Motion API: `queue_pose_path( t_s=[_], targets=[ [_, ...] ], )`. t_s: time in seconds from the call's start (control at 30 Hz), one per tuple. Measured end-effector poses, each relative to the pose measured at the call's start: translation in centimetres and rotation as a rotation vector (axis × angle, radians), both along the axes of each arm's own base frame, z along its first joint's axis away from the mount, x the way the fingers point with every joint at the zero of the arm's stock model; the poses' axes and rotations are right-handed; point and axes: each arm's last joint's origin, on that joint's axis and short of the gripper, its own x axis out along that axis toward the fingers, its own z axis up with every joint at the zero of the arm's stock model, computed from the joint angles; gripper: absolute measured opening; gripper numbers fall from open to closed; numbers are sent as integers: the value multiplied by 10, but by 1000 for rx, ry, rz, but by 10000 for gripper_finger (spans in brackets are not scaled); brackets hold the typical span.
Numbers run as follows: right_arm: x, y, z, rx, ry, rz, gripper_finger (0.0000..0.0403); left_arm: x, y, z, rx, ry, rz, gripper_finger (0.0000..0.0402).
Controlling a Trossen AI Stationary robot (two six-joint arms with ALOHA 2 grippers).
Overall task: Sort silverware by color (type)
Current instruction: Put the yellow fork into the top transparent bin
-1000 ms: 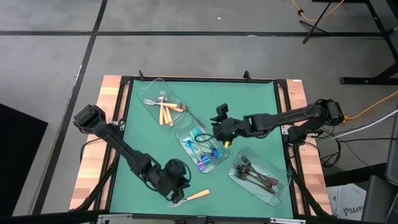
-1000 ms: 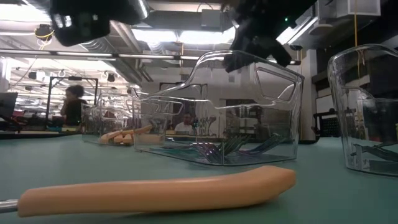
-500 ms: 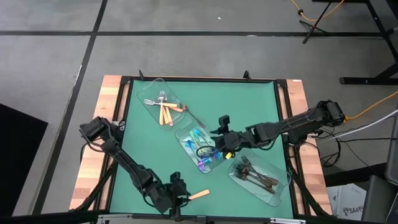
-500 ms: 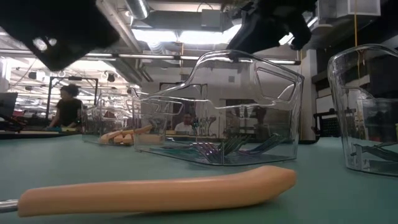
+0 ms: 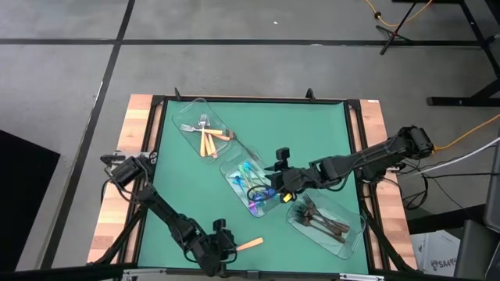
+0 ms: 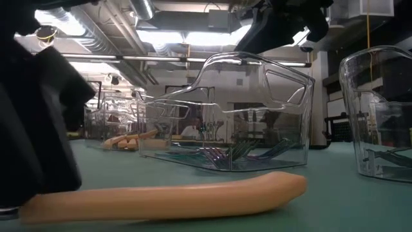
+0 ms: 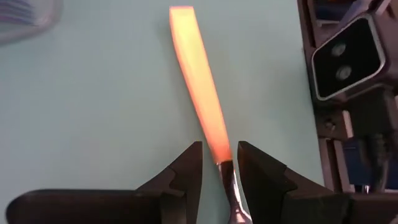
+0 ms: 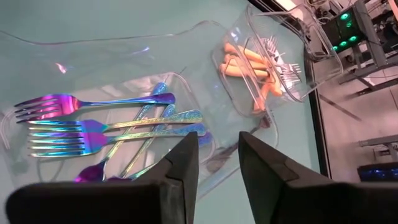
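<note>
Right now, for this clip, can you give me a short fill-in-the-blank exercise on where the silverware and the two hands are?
1. The loose fork on the mat has an ____ handle.
2. The left hand straddles that fork where handle meets ____.
3. The right hand hovers over the tray of ____ utensils.
4. The dark forks lie in the tray nearest the ____ arm.

Missing words: orange; neck; iridescent; right

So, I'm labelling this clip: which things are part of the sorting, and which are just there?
Part of the sorting:
- orange-handled fork loose on the mat, left hand open astride it
- orange-handled pieces in a tray
- iridescent pieces under the right hand
- dark forks in a tray

Just there:
- clear trays
- green mat
</note>
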Motion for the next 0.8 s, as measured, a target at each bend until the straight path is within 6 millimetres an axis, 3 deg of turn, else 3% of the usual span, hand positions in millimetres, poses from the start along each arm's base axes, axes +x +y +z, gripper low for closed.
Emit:
queue_pose_path(
  t_s=[0.8],
  targets=[
    [0, 0, 0, -2, 7, 0, 104, -6, -4, -11, 96, 37, -83, 96]
  ],
)
